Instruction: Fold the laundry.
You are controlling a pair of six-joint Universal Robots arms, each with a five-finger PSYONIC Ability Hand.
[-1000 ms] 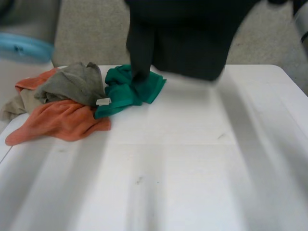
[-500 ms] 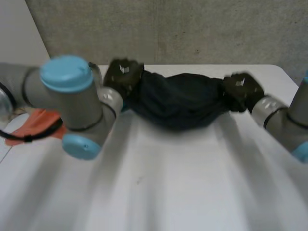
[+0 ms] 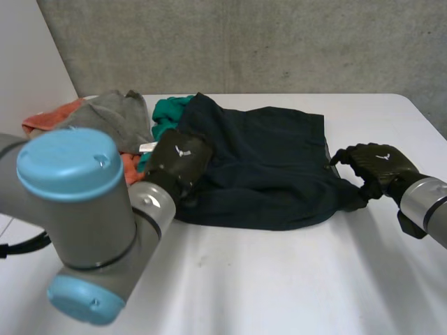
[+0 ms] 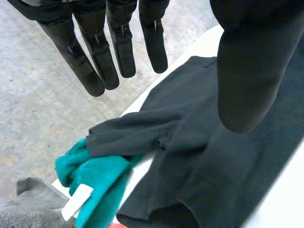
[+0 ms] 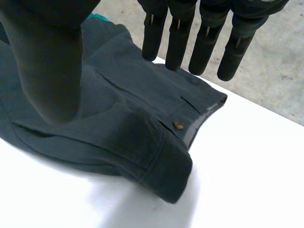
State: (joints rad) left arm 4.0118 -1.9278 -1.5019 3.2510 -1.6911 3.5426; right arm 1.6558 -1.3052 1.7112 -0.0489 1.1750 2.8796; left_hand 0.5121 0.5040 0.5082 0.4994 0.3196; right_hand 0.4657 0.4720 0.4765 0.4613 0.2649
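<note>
Laundry lies on the white table [image 3: 279, 279]: a dark garment [image 3: 265, 167] is spread flat near the middle, its buttoned waistband [image 5: 178, 125] toward the right hand [image 3: 377, 167]. That hand sits at the garment's right edge, its fingers [image 5: 204, 42] straight and spread from the thumb, pinching nothing. The left hand [image 3: 178, 160] is over the garment's left edge, its fingers [image 4: 118, 42] likewise straight and holding nothing. Beside that edge are a green cloth [image 3: 167, 115] touching the garment, a grey cloth [image 3: 112, 115] and an orange cloth [image 3: 49, 118].
</note>
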